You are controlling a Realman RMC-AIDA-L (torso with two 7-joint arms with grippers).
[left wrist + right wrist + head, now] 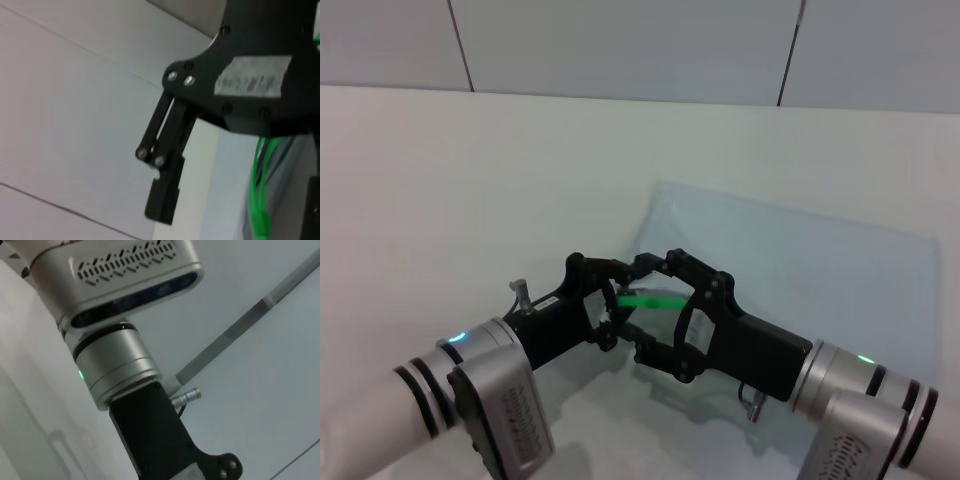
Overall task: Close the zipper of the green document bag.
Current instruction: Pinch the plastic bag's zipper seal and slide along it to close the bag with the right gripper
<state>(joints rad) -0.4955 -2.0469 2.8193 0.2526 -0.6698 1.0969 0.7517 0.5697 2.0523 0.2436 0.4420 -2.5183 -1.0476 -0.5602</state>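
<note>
The green document bag (820,270), a flat pouch of pale translucent plastic, lies on the table to the right of centre. A short stretch of its bright green zipper (655,298) shows between my two grippers at the bag's near-left corner. My left gripper (616,302) reaches in from the lower left and meets the strip's left end. Coming from the lower right, my right gripper (640,302) stands open, with its fingers above and below the strip. The left wrist view shows the green zipper (260,200) beside one black finger (162,200) of the right gripper. The slider tab is hidden.
The bag rests on a white table (470,180), with a panelled grey wall (620,40) behind it. The right wrist view is filled by the left arm's silver wrist (117,360) and black gripper body.
</note>
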